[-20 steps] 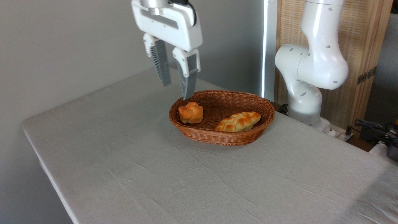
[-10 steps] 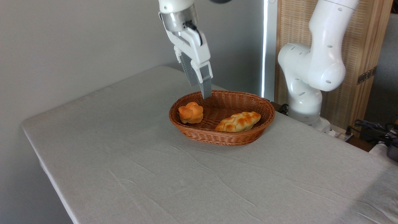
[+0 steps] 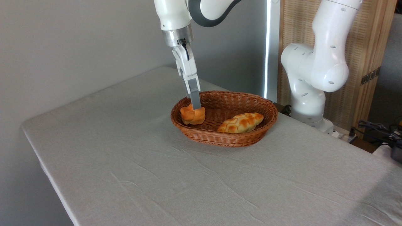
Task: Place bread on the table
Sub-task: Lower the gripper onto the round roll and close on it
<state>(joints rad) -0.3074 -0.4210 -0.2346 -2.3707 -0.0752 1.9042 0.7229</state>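
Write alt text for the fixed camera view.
A white robot arm's two-finger gripper reaches down onto a small round orange-golden knotted bun at the left end of a brown oval wicker basket. A paler braided oval loaf lies beside it; the basket sits on a grey-clothed table.

One fixed camera, raised, looking down across the table (image 3: 132,163) from its near corner.

The camera faces the far grey wall, with the table running from lower right to upper left of the frame. A wicker basket (image 3: 251,131) sits at middle distance, just right of centre. The robot arm's base (image 3: 309,103) stands at upper right, and its gripper (image 3: 195,105) hangs near the top centre. There is no second view to compare.
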